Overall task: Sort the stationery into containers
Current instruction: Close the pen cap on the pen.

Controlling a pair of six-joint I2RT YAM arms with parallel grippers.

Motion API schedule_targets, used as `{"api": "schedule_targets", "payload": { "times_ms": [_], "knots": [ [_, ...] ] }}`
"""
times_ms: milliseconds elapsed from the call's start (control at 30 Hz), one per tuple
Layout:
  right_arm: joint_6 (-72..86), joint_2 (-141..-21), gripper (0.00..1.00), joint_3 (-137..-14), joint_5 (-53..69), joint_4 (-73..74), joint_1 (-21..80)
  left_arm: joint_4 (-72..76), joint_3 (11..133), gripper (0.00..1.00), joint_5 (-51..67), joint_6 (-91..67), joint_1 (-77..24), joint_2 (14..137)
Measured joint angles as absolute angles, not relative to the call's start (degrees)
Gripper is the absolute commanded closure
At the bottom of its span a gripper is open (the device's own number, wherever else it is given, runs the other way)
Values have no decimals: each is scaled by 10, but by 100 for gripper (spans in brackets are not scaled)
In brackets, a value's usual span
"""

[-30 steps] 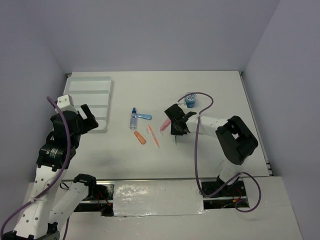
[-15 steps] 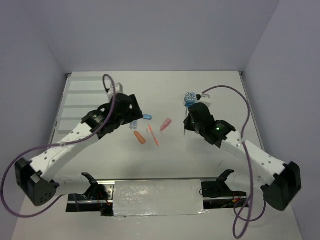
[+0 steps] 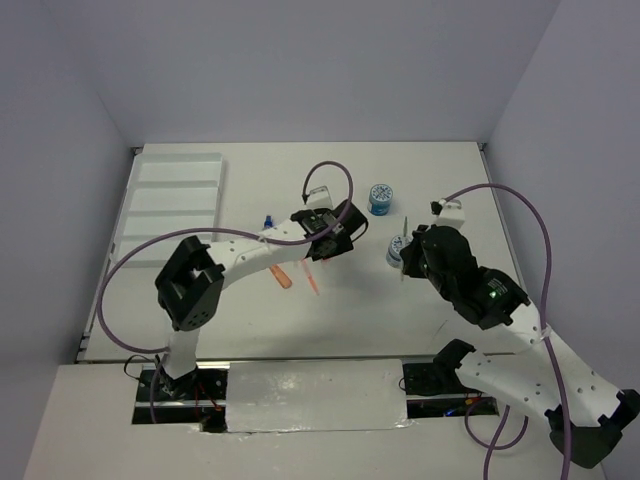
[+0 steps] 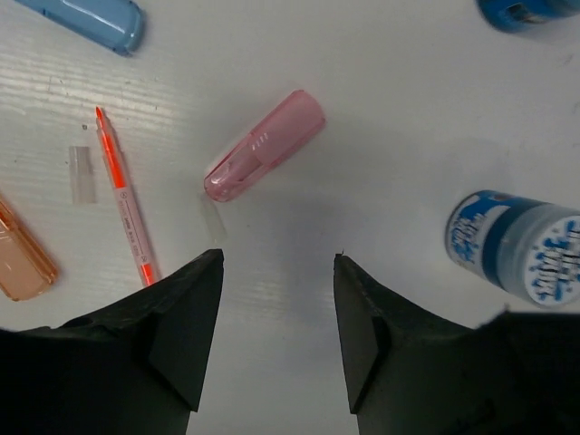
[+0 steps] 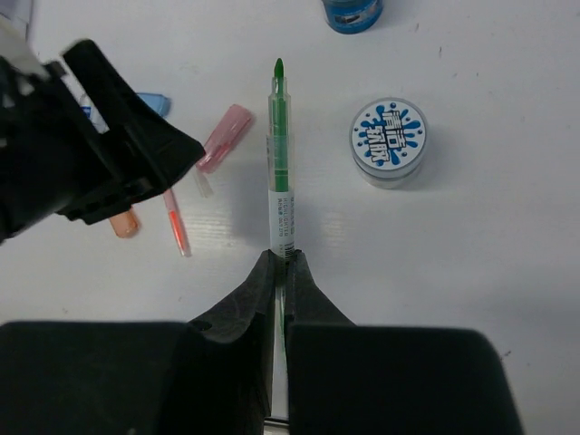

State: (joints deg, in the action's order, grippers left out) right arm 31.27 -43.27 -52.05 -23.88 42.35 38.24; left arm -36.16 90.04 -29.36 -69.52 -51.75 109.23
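On the white tabletop (image 3: 300, 330), the left hand (image 4: 276, 272) has swung from the tray (image 3: 170, 200) to hang wide above the pink piece (image 4: 265, 145). The right hand (image 5: 281, 258) now pinches the green pen (image 5: 279, 154); nothing sorted yet.

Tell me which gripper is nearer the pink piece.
Left. The left gripper hangs open just short of the pink piece. The right gripper, shut on the green pen, is farther off, on the piece's right in the top view.

Blue jar (image 4: 524, 9) — cut off by top edge.
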Motion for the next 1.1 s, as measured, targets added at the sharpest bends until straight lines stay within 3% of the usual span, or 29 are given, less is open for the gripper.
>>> {"api": "schedule_targets", "payload": {
  "times_ms": [500,800,867,1100],
  "knots": [
    [286,-456,100,-508,-236,419,383,-441,943,37,-319,-739,-528,1181],
    [280,-458,100,-495,-231,410,383,-442,941,45,-326,-740,-526,1199],
    [280,-461,100,-493,-230,410,383,-438,939,54,-326,-740,-525,1199],
    [276,-464,100,-491,-227,407,383,-419,912,54,-325,-740,-515,1199]
  ]
}}
